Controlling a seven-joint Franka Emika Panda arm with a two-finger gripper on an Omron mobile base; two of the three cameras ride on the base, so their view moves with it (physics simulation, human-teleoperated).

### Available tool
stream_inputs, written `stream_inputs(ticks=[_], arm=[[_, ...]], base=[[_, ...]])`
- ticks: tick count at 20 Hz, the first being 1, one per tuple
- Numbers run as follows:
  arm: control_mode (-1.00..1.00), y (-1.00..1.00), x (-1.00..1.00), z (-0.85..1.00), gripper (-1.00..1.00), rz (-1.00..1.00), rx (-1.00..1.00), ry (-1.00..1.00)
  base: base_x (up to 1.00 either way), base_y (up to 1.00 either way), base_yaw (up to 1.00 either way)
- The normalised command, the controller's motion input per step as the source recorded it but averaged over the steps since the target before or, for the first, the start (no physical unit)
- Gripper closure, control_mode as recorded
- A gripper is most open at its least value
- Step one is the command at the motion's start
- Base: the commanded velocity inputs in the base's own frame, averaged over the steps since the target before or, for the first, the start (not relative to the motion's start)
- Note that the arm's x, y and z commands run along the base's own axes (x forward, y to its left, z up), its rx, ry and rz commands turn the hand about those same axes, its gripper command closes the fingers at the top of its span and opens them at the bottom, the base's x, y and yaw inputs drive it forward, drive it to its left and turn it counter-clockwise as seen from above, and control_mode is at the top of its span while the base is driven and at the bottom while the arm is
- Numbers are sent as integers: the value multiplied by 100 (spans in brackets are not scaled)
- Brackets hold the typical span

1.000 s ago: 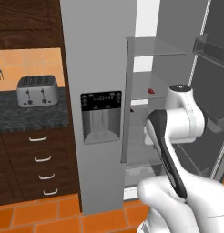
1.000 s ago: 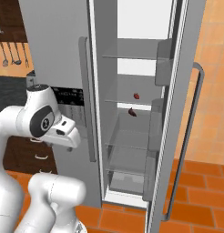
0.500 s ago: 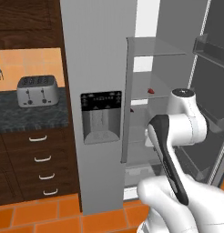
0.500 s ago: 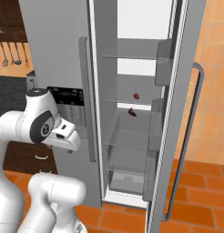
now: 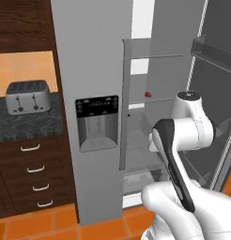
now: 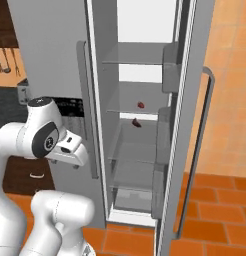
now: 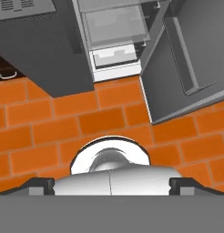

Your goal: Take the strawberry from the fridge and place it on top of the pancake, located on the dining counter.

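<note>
We are facing the fridge [image 6: 145,100], whose right door is standing open. The strawberry [image 6: 140,105] is sitting on a glass shelf [image 6: 130,111] near its front edge; in the left base view it [image 5: 148,93] is showing as a red speck. The gripper [image 6: 75,155] is hanging outside the fridge, well apart from the berry; its jaws are standing open.

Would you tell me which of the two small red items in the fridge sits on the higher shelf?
The brighter red one, near the front edge of the higher glass shelf; the darker one lies lower and further back.
</note>
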Motion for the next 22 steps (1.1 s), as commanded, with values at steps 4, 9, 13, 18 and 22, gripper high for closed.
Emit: stream_inputs(ticks=[4,9,13,18,22], arm=[[100,0,0,0,-100,0,0,0],[100,0,0,0,-100,0,0,0],[100,0,0,0,-100,0,0,0],[100,0,0,0,-100,0,0,0],[100,0,0,0,-100,0,0,0]], base=[[69,0,-9],[53,0,-1],[35,-10,0],[30,-33,0],[15,-37,0]])
